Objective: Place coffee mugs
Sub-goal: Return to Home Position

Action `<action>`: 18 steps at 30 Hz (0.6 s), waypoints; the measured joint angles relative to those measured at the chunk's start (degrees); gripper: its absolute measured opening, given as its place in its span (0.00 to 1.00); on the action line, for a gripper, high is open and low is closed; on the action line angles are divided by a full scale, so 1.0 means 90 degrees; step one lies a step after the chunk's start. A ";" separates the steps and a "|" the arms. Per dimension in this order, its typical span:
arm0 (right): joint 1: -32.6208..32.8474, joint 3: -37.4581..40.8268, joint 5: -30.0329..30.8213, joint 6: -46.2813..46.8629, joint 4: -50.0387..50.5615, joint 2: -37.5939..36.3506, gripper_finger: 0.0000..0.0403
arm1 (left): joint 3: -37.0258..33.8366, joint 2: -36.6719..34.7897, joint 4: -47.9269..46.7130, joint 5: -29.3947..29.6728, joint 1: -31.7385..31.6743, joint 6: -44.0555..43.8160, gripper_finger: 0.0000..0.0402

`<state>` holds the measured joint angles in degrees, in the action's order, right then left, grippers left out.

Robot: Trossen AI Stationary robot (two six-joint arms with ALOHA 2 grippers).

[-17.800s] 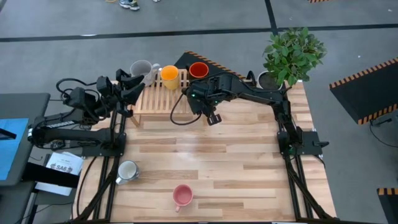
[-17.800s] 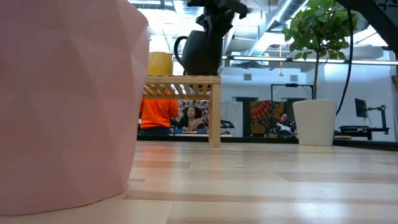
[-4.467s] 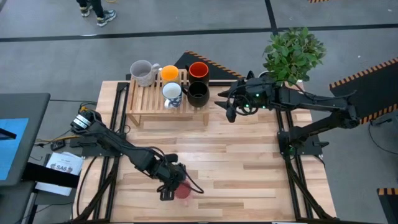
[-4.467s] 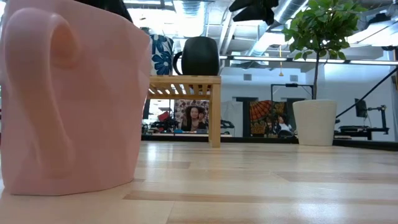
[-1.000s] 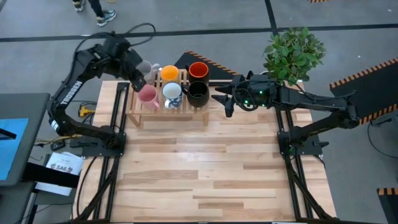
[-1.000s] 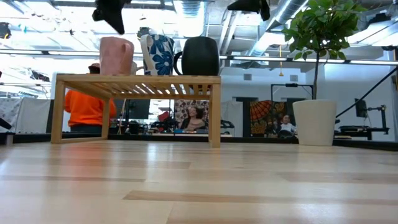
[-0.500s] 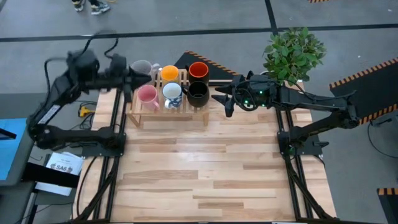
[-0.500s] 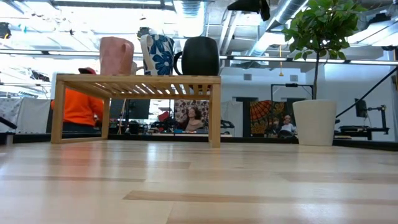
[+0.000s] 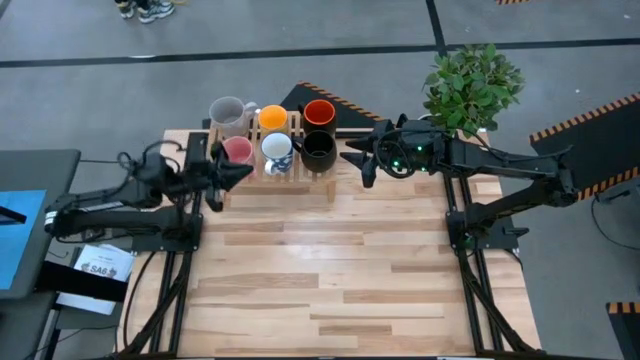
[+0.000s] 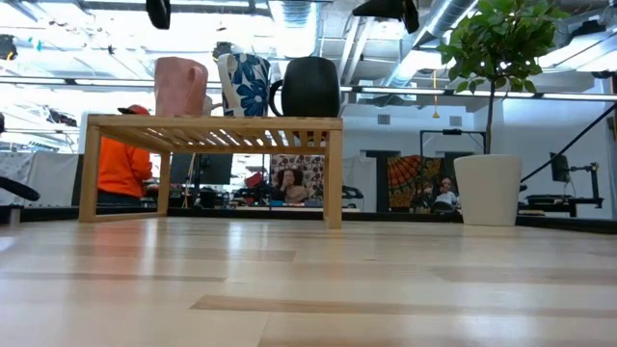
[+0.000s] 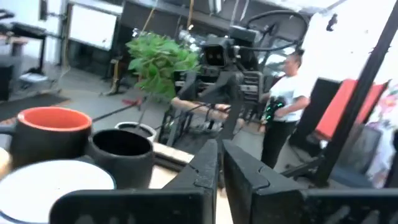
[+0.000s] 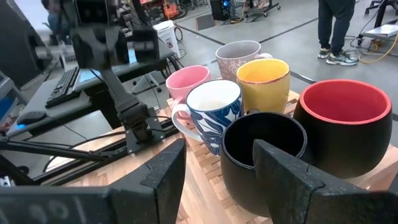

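Six coffee mugs stand upright on a wooden slatted rack (image 9: 300, 182) at the table's far left. The grey (image 9: 228, 110), orange (image 9: 272, 118) and red-inside (image 9: 319, 112) mugs form the far row. The pink (image 9: 238, 150), white-and-blue (image 9: 277, 148) and black (image 9: 318, 148) mugs form the near row. My left gripper (image 9: 238, 171) is shut and holds nothing. It hangs above table height off the rack's near left corner, beside the pink mug, and points toward the table's right. My right gripper (image 12: 217, 180) stands open just right of the black mug (image 12: 264, 155), touching nothing.
A potted plant (image 9: 465, 85) in a white pot (image 10: 489, 190) stands at the table's far right corner. The light wooden tabletop (image 9: 340, 270) stretches from the rack toward the near edge. People stand in the room beyond the table.
My left arm has moved a little lower. Its gripper has come toward the near side, beside the rack's near left corner. The pink mug has moved from the tabletop to stand upright on the rack.
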<state>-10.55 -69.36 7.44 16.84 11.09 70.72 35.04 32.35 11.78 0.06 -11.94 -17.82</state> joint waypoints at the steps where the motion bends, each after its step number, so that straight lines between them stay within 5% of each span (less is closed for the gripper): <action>1: 0.0000 0.0000 0.0000 0.0070 0.0000 0.0000 0.51 | -0.0253 -0.0064 0.0285 0.0041 0.0086 0.0002 0.01; 8: 0.0000 0.0000 0.0000 0.0360 -0.0003 0.0000 0.36 | -0.1498 -0.0453 0.1647 0.0311 0.0560 -0.0175 0.00; 18: 0.0065 0.0000 -0.0361 0.0644 0.0097 0.0000 0.04 | -0.2112 -0.1211 0.1524 0.0147 0.0958 0.0047 0.00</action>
<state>-9.96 -69.36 4.19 22.64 11.97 70.72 16.04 21.45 25.49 1.38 -3.31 -17.40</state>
